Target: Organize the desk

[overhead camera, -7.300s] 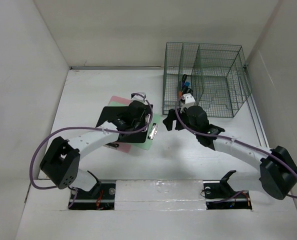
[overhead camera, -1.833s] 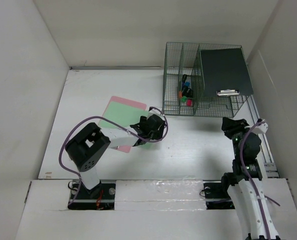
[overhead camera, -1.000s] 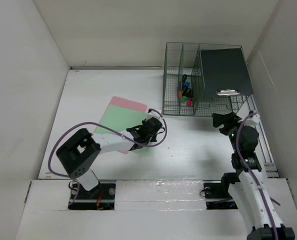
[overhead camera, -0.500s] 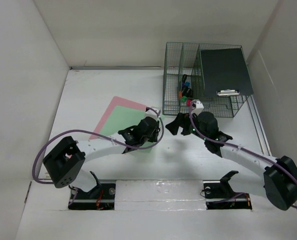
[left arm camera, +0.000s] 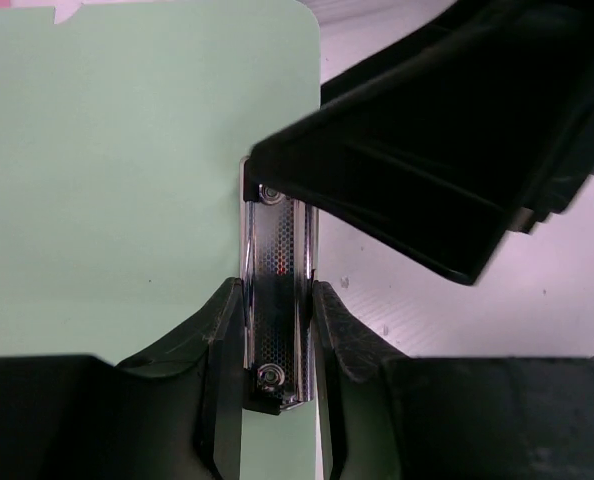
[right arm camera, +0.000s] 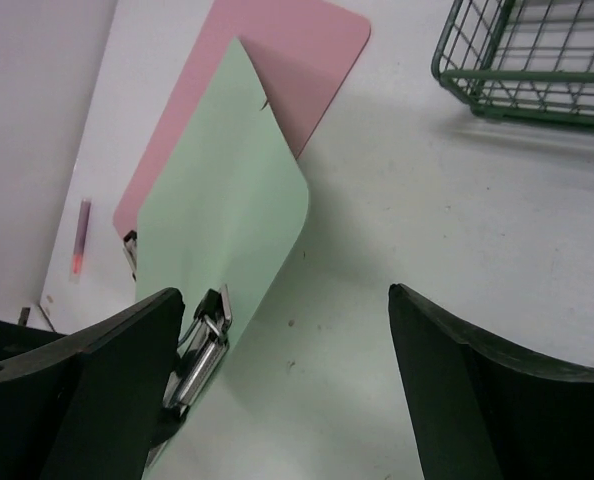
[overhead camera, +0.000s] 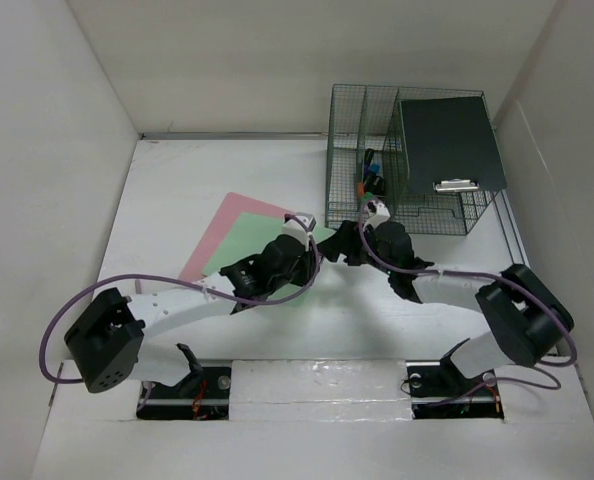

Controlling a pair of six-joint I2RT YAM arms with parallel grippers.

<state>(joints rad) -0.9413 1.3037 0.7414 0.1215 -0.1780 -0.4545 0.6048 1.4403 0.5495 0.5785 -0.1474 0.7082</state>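
- Clip (left arm camera: 277, 290) of green board (left arm camera: 107, 180) pinched in left jaws; pink board (right arm camera: 307, 50) beneath.
- Right jaws spread wide just right, above table (overhead camera: 177, 190).

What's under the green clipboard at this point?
A pink board lies on the desk beneath the green clipboard, its far end and left edge showing. The rest is covered, so anything else under there is hidden. The left pincer grips its metal clip.

Soft, even white light falls from overhead; the surface (overhead camera: 177, 180) glows bright, with only faint grey shadows. Up close, the left fingers (left arm camera: 222, 380) look dark and soft-edged, the metal clip (left arm camera: 277, 290) between them glinting. The right fingers (right arm camera: 87, 390) are blurred black masses.
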